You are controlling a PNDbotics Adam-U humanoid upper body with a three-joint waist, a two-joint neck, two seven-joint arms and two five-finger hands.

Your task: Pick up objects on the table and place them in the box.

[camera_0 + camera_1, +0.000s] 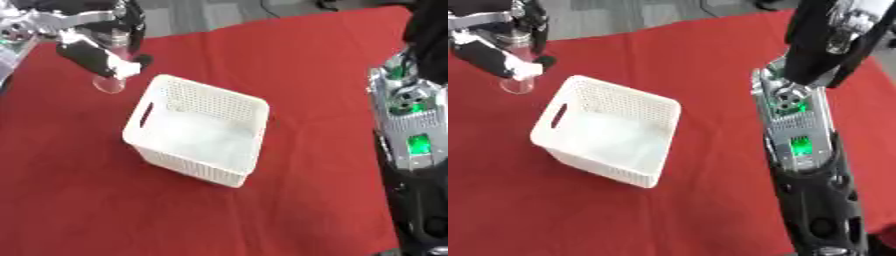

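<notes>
A white perforated box (197,131) with handle slots stands on the red tablecloth (297,75), open side up; I make out nothing inside it. My left hand (87,55) hovers at the upper left, just beyond the box's far left corner. Its dark fingers are curled round a clear plastic bottle (112,75), which hangs with its round transparent end (516,84) downward above the cloth. My right forearm (796,130), silver with green lights, runs down the right side. The right hand is a dark shape at the upper right edge (824,227).
The red cloth's far edge (262,22) meets a grey floor. My right arm stands over the table's right side, apart from the box. Bare cloth lies in front of and to the right of the box.
</notes>
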